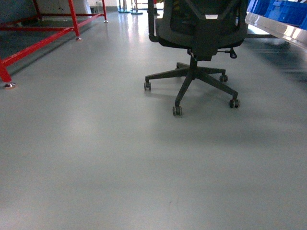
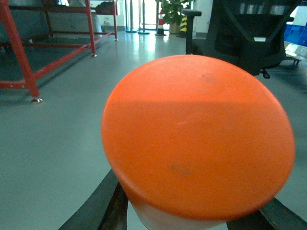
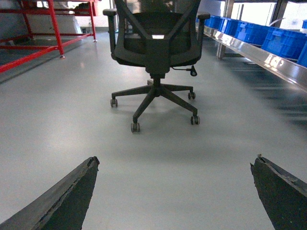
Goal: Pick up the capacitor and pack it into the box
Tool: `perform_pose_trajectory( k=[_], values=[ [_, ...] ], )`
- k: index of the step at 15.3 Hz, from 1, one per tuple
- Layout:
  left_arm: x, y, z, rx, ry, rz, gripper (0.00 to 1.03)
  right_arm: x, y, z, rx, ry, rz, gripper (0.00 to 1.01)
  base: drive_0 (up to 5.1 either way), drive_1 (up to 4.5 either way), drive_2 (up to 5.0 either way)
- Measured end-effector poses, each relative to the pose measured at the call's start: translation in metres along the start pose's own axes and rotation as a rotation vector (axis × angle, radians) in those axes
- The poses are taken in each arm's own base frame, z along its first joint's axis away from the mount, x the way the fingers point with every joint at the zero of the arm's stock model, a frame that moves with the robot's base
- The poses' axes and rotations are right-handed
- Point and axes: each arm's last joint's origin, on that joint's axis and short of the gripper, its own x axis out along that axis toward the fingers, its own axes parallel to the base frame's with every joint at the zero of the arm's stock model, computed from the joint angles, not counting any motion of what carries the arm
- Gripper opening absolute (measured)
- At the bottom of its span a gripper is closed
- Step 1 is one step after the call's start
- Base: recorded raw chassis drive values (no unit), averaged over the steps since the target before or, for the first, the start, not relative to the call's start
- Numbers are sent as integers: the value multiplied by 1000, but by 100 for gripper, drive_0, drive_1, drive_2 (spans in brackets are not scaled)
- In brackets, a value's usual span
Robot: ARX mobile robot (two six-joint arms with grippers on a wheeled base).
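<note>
Head view: the smooth, faintly glossy grey floor (image 1: 96, 158) fills most of the picture, unbroken and reflecting pale light. The black office chair (image 1: 196, 33), with a mesh back and a five-spoke base on small castors, stands on it at upper centre. Left of the chair runs a red tubular metal frame (image 1: 48, 40) on round silver feet. Right of the chair a shiny metal conveyor rail (image 1: 283, 31) carries blue plastic bins (image 1: 283, 9). Neither arm shows in this view, and the peach-pink box is in none of the three views.

In the left wrist view the capacitor (image 2: 196, 136) blocks most of the chair behind it: a fat cylinder with a flat, matte orange round end face and a paler whitish side wall showing at the bottom edge. The left gripper (image 2: 187, 215) has its dark fingers (image 2: 103, 206) pressed against the cylinder's two sides, closed on it above the floor.

In the right wrist view the right gripper (image 3: 175, 191) points toward the chair, its two dark wedge-shaped fingertips (image 3: 72, 196) with rough, worn edges spread wide apart and holding nothing.
</note>
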Motion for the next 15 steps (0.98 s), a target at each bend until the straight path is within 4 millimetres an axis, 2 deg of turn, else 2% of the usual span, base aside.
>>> perform_pose_trajectory(
  k=[15],
  values=[
    [0, 0, 0, 0, -5, 2, 44, 0, 0, 0, 0, -3, 0, 98, -497, 249, 249]
  ],
)
